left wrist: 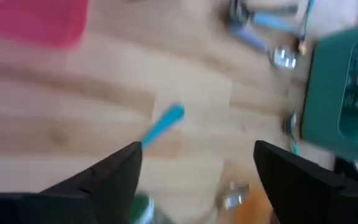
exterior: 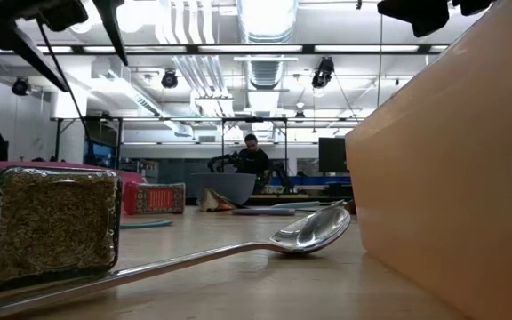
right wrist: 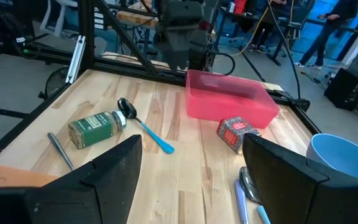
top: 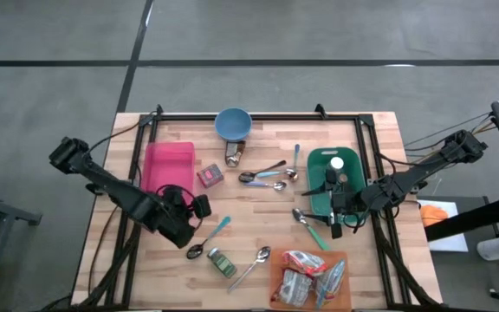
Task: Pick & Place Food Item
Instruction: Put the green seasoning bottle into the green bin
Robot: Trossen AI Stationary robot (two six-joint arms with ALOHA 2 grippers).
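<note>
An orange tray [top: 277,276] at the near right holds several shiny food packets [top: 306,276]. A small red box [top: 210,176] lies beside the pink tray [top: 170,165]. A green spice jar [top: 222,262] lies on its side near the front edge. My left gripper [left wrist: 197,149] is open above bare wood near a blue-handled spoon [left wrist: 163,124], just off the pink tray's near right corner [top: 196,211]. My right gripper [right wrist: 192,140] is open and holds nothing; it hangs over the green tray [top: 346,158].
A blue bowl [top: 233,123] stands at the far edge with a brown packet [top: 235,154] below it. Several spoons [top: 267,176] lie mid-table, another [top: 254,264] beside the jar. A black frame rims the table. Two spoons and the green jar lie between the pink tray and the orange tray.
</note>
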